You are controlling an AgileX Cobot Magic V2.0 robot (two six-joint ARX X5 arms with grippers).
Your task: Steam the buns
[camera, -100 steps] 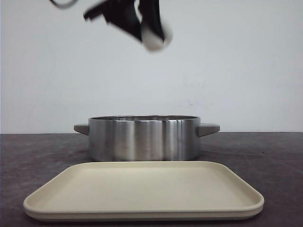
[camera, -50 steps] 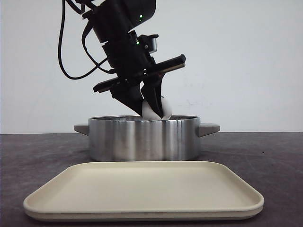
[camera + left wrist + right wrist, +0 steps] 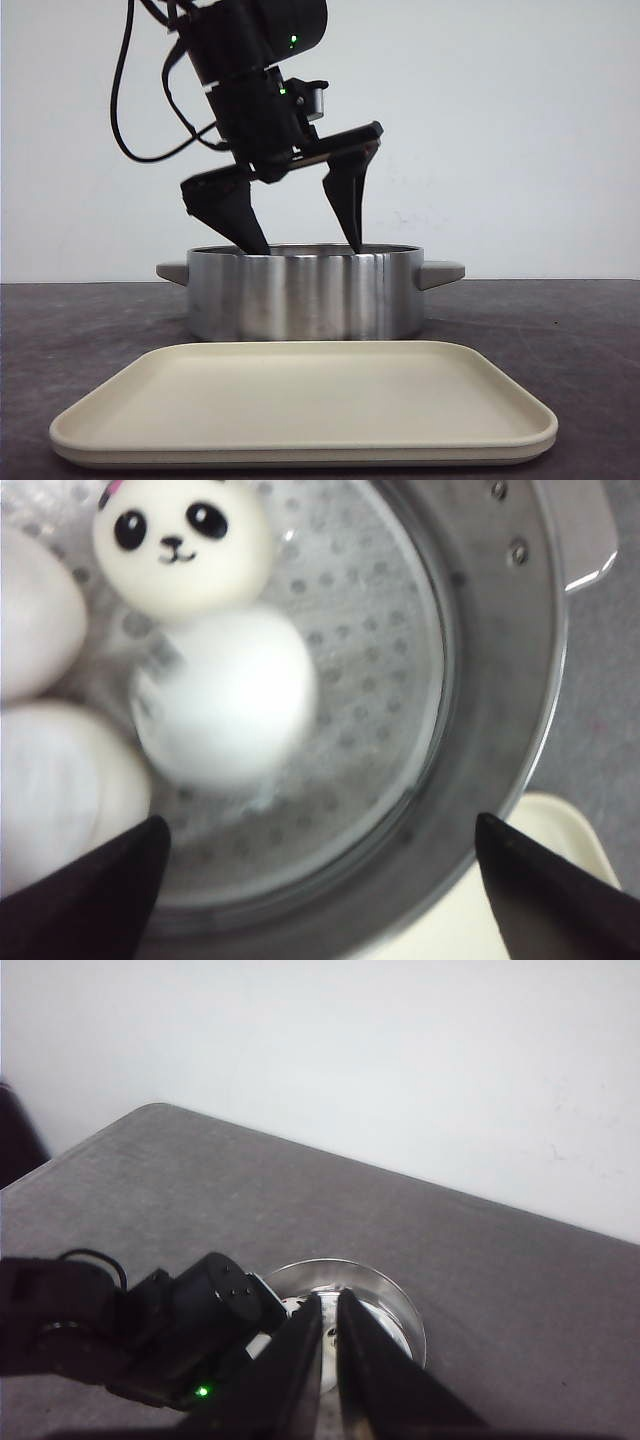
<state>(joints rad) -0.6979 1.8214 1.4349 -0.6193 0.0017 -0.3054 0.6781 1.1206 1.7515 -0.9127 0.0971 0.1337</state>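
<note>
Buns [image 3: 222, 695] lie inside the steel pot [image 3: 305, 295], on its perforated steamer floor: four white domes clustered together, one showing its panda face [image 3: 182, 542], one beside it blurred as if just let go, and two more pressed against the pot's wall. The left gripper [image 3: 300, 245] hangs directly above the pot, its jaws spread wide and empty, tips just at the rim. In front of the pot, the cream tray [image 3: 300, 405] sits bare on the dark table [image 3: 80, 330]. The right gripper [image 3: 330, 1345] is well away from the pot, looking down at it from a distance, jaws nearly closed with nothing visible between them.

By the look of it, loading is finished: all four buns are in the pot and the tray holds none. The next move calls for lifting the left arm straight up, clear of the rim, without knocking the buns. No lid is in view.
</note>
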